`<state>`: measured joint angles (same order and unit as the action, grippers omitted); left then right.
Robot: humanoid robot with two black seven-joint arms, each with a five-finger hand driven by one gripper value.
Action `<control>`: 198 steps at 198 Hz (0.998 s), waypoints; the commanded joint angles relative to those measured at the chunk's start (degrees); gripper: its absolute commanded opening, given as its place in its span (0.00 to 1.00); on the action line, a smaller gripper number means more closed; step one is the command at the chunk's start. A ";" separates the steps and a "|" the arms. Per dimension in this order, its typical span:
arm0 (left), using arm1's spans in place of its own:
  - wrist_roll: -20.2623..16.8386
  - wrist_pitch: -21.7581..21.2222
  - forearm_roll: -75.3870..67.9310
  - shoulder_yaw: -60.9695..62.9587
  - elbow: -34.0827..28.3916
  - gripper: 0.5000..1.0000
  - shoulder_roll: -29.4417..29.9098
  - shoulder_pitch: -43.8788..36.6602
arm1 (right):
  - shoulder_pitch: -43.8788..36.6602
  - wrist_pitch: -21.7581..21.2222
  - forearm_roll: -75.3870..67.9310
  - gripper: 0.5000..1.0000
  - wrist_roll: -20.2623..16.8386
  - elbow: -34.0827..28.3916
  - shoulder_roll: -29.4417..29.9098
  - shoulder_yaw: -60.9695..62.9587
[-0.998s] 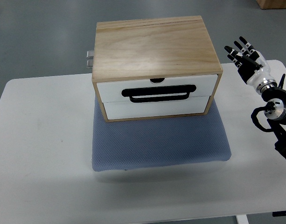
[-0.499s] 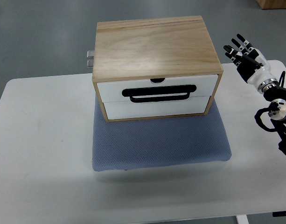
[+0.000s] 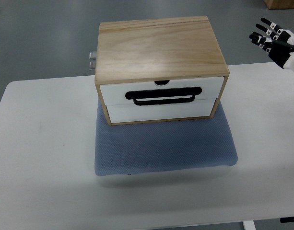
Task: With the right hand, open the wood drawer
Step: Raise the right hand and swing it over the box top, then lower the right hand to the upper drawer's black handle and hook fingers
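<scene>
A wooden drawer box (image 3: 158, 52) stands on a blue-grey mat (image 3: 166, 146) on the white table (image 3: 41, 158). Its front has two white drawer faces, both flush and shut, with a black handle (image 3: 163, 96) across them and a small black notch above. My right hand (image 3: 276, 40) is at the far right edge of the view, well right of the box and above the table's back edge. Its fingers are spread and hold nothing. The left arm does not show.
Two small metal parts (image 3: 92, 59) stick out at the box's back left. Grey floor lies beyond the table. A brown box corner (image 3: 281, 4) shows at the top right.
My right hand has moved up and to the right, away from the box, and most of the arm has left the view. The drawers have not moved.
</scene>
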<state>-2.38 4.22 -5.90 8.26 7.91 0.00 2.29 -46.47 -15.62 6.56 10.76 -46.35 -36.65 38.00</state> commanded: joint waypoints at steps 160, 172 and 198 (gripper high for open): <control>0.00 0.00 0.01 0.00 0.00 1.00 0.00 0.00 | -59.18 -10.75 4.34 0.90 2.16 -31.26 -10.28 -61.38; 0.00 0.00 0.01 0.00 0.00 1.00 0.00 0.00 | -62.51 -10.75 4.51 0.90 2.16 -33.10 -8.88 -65.06; 0.00 0.00 0.01 0.00 0.00 1.00 0.00 0.00 | -67.00 -9.78 4.43 0.90 2.07 -36.35 -4.92 -71.39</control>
<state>-2.37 4.22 -5.89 8.26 7.91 0.00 2.28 -110.20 -26.24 11.02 12.90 -80.17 -44.47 -28.70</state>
